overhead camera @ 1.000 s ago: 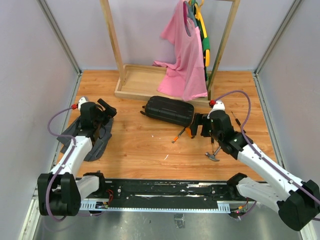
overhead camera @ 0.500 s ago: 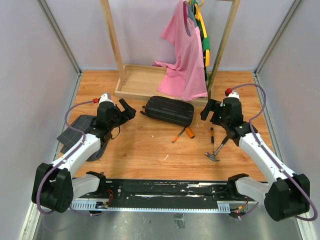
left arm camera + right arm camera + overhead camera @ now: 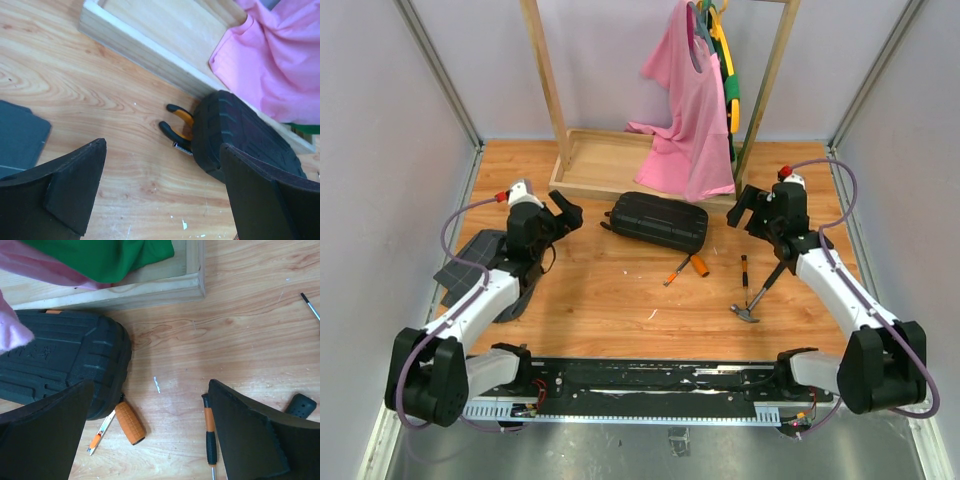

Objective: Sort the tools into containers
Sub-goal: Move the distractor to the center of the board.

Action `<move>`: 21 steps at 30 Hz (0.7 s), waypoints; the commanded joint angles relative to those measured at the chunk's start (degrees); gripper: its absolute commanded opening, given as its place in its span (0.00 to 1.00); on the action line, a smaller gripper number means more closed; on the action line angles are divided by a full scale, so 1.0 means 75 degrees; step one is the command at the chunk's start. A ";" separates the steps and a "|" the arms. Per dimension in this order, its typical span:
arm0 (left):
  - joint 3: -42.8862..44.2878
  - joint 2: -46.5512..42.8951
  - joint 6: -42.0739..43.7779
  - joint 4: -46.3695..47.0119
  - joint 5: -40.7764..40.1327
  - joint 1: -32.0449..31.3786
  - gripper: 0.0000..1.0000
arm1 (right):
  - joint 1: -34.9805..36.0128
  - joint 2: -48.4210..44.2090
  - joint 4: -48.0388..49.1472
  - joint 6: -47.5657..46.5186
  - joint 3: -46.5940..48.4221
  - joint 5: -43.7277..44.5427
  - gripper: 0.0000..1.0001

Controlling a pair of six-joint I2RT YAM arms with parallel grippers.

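The black tool case (image 3: 657, 222) lies shut in the middle of the wooden floor. Pliers (image 3: 177, 125) with orange-and-black handles stick out from under its left end. In front of its right end lie an orange grip (image 3: 131, 422), a thin tester screwdriver (image 3: 100, 435) and an orange-and-black screwdriver (image 3: 210, 432). The claw hammer (image 3: 757, 295) lies nearer the front. My left gripper (image 3: 565, 212) hovers open left of the case, empty. My right gripper (image 3: 745, 208) hovers open right of the case, empty too.
A wooden garment stand's base (image 3: 610, 165) sits right behind the case, with a pink shirt (image 3: 690, 110) hanging down onto it. Dark grey fabric (image 3: 485, 270) lies at the left under my left arm. A thin metal shaft (image 3: 311, 307) lies at the far right.
My right gripper has drawn back from the tools in front of the case toward the back right. My left gripper has swung right toward the case. Both stay open.
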 commanded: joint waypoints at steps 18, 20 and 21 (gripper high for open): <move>-0.0683 0.0619 -0.0596 0.1973 0.1855 0.0484 0.99 | -0.0454 0.2340 0.1077 -0.0971 0.1592 -0.1375 0.98; -0.0491 0.0823 -0.0597 0.1959 0.1882 0.0364 0.95 | -0.0464 0.2628 0.1119 -0.0968 0.1792 -0.1470 0.98; -0.0422 0.0896 -0.0597 0.1959 0.1816 0.0263 0.93 | -0.0486 0.2802 0.1097 -0.0959 0.1906 -0.1696 0.99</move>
